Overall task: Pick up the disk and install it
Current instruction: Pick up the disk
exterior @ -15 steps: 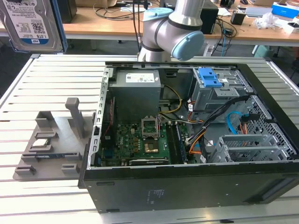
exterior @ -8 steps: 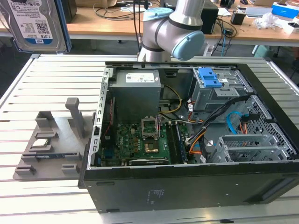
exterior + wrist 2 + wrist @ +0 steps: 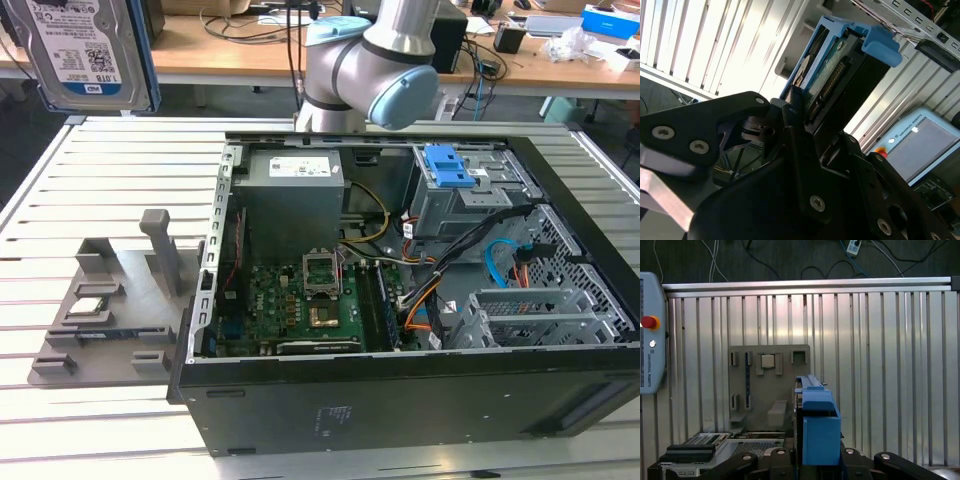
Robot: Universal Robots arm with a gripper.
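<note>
My claw is clamped on the disk. In the second wrist view my black fingers press against its sides, and its connector edge and blue carrier stick out past them. In the first wrist view the blue carrier stands edge-on between my finger mounts, above the slatted table.

In the exterior view the disk hangs in the air at about eleven o'clock from the open case. It is well clear of the case, and its label faces the camera. My arm rises behind the case at twelve o'clock.

Inside the case, a blue bay latch sits at one o'clock from the motherboard.

A grey fixture lies on the table at nine o'clock from the case, just beside its wall. A small silver chip sits in one of its pockets. The first wrist view shows the same fixture and chip.
</note>
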